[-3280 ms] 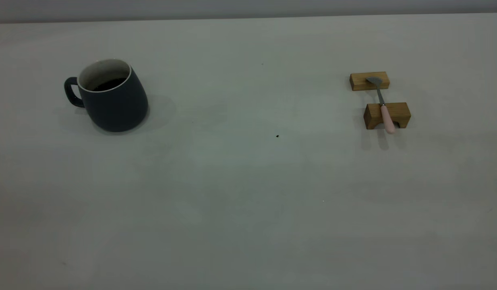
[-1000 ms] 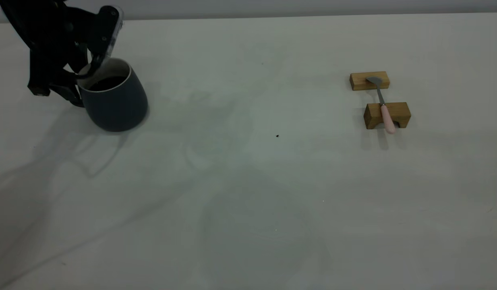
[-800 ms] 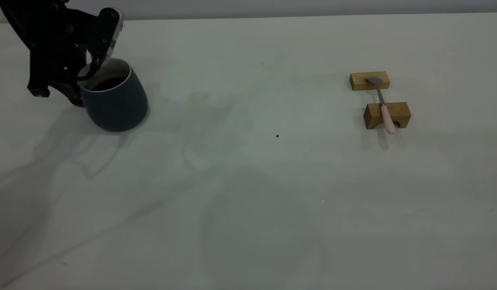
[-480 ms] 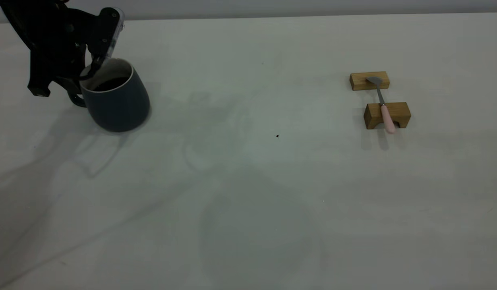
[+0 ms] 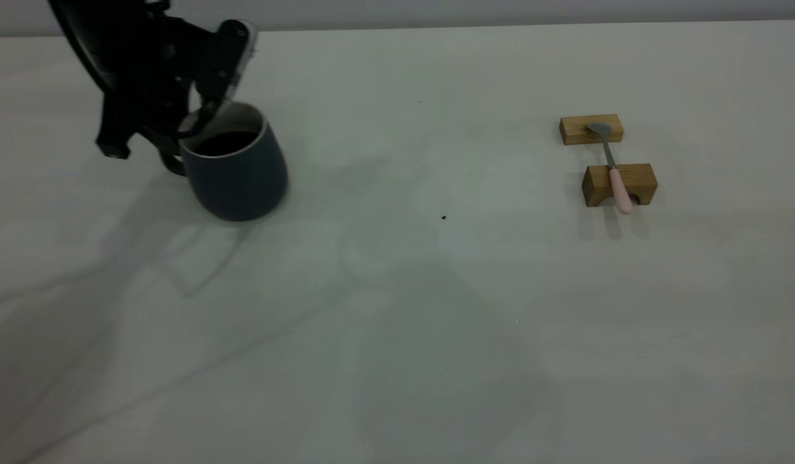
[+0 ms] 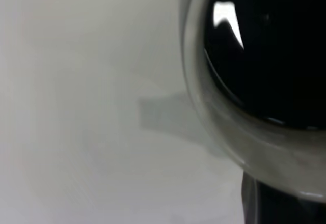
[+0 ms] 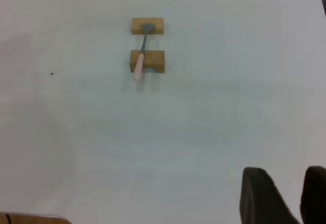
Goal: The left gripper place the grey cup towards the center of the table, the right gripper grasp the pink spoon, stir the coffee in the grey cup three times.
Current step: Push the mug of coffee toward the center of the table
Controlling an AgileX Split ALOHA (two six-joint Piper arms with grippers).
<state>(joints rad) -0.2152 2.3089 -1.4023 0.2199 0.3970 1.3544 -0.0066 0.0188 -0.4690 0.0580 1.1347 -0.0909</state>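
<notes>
The grey cup [image 5: 238, 177] stands left of the middle of the table [image 5: 397, 335], with dark coffee [image 5: 225, 142] inside. My left gripper [image 5: 192, 126] is shut on the cup's handle, its pale-edged wrist camera reaching over the rim. The left wrist view shows the cup's rim [image 6: 216, 127] and the glossy coffee [image 6: 270, 51] very close. The pink spoon [image 5: 619, 185] lies across two wooden blocks at the right, also seen in the right wrist view as the spoon [image 7: 139, 66]. My right gripper [image 7: 284, 172] hovers open, far from the spoon, and is outside the exterior view.
The spoon's bowl rests on the far wooden block [image 5: 576, 129] and its handle on the notched near block [image 5: 639, 182]. A tiny dark speck [image 5: 443, 218] marks the table between the cup and the blocks.
The left gripper came in, took the cup's handle and has carried the cup rightward and slightly nearer. The spoon and blocks have not moved.
</notes>
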